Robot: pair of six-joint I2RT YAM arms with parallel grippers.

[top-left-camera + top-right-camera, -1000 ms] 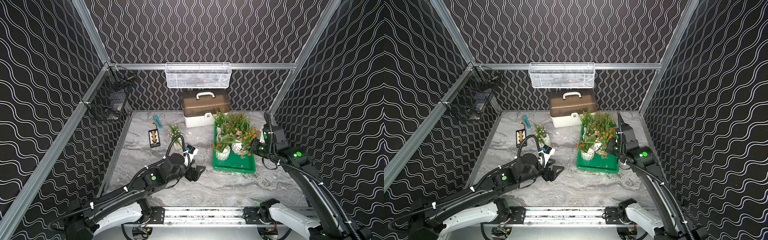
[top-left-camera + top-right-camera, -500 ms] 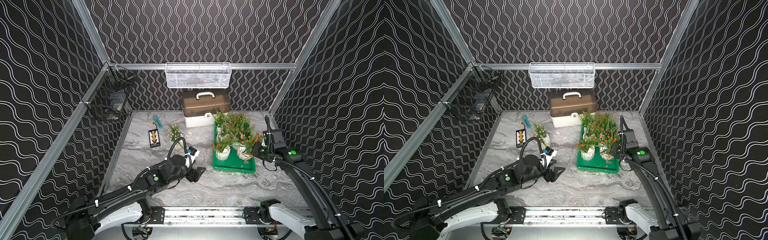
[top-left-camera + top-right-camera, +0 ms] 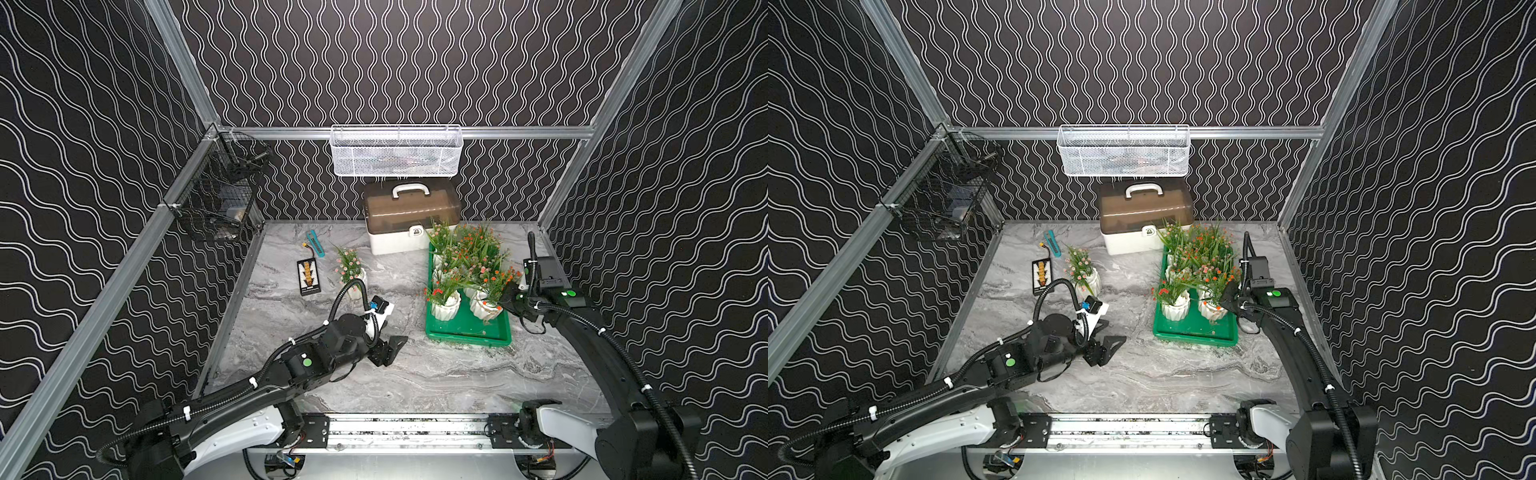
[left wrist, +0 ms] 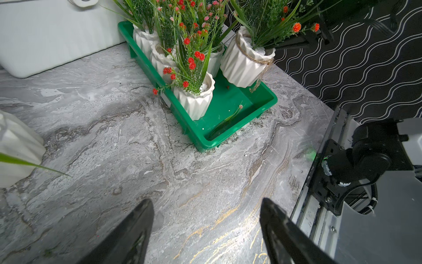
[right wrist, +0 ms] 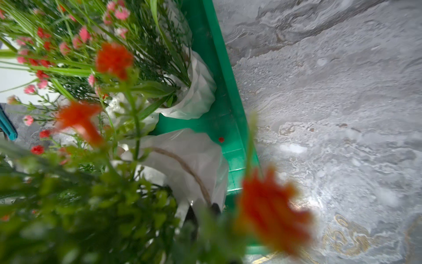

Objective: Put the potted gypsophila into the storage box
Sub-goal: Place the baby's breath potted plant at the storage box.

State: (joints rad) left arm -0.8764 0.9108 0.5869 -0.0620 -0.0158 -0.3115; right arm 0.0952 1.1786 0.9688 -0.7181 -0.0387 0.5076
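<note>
The green storage box point(image 3: 465, 334) point(image 3: 1196, 337) point(image 4: 228, 128) point(image 5: 228, 91) lies at the right of the table with several potted gypsophila standing in it. My right gripper point(image 3: 505, 301) point(image 3: 1227, 301) point(image 5: 203, 212) is shut on the rim of one more potted gypsophila point(image 3: 484, 307) point(image 3: 1210, 309) point(image 4: 246, 59) point(image 5: 189, 160). That pot has a twine band and hangs tilted low over the box's right side. Whether its base touches the floor I cannot tell. Another potted gypsophila point(image 3: 351, 274) point(image 3: 1086, 276) stands on the table at the left. My left gripper point(image 3: 390, 349) point(image 3: 1106, 349) point(image 4: 205, 203) is open and empty above the table, left of the box.
A white case with a brown lid point(image 3: 411, 220) stands behind the box, under a white mesh basket point(image 3: 397, 151) on the back wall. A black wire basket point(image 3: 216, 203) hangs on the left wall. A black card point(image 3: 308, 277) and a teal tool point(image 3: 315, 242) lie at back left.
My right gripper has carried its pot down and toward the near end of the box. The left arm has hardly moved and its gripper stays open.
</note>
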